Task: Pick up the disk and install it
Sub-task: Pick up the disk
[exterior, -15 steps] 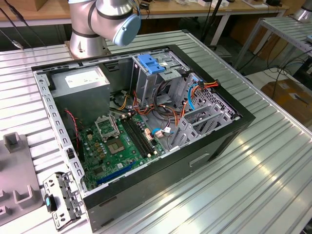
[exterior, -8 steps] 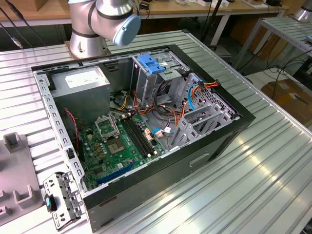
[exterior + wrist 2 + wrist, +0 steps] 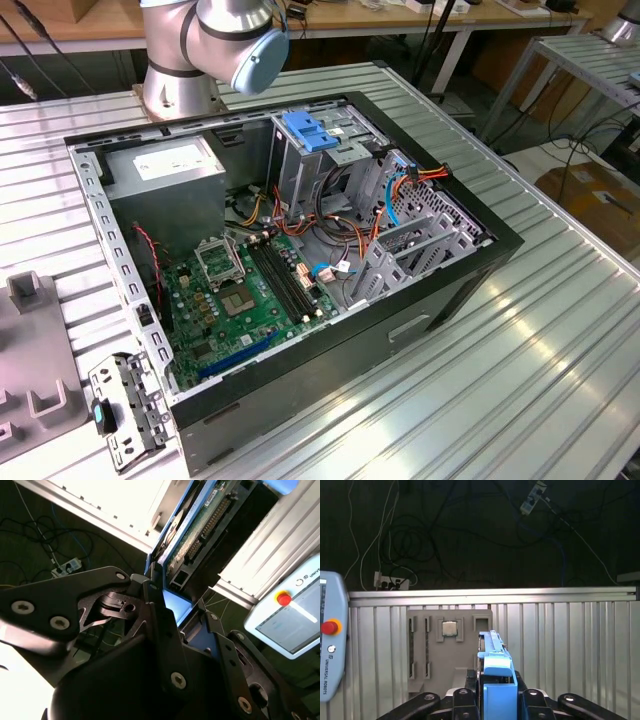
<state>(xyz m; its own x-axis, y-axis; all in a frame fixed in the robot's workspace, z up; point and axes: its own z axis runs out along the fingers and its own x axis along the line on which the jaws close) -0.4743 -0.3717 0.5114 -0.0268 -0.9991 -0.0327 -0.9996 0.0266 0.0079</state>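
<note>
In the exterior view, at the exterior view's left, a grey tray [image 3: 30, 400] lay on the ribbed metal table [image 3: 520, 380], w/ a small metal bracket [image 3: 130, 410] just beside it. In the middle the open PC case [image 3: 440, 300] lay on its side. Inside it were the power supply [image 3: 165, 175], the green motherboard [image 3: 250, 300], then the grey drive cage [image 3: 300, 175] w/ a blue handle [image 3: 308, 132] on top. The robot arm [image 3: 210, 40] stood behind the case. In the first wrist view a teach pendant [image 3: 331, 640] w/ a red button lay at the table edge, and the tray carried a CPU chip [image 3: 449, 628]. The disk [image 3: 496, 680] stood on edge, blue carrier frame toward the camera, w/ the tray behind it. The gripper [image 3: 497, 697] was clamped on the disk, one black finger on each flat side. In the second wrist view the gripper [image 3: 180, 607] held the disk [image 3: 200, 525] the same way, circuit-board side visible.
</note>
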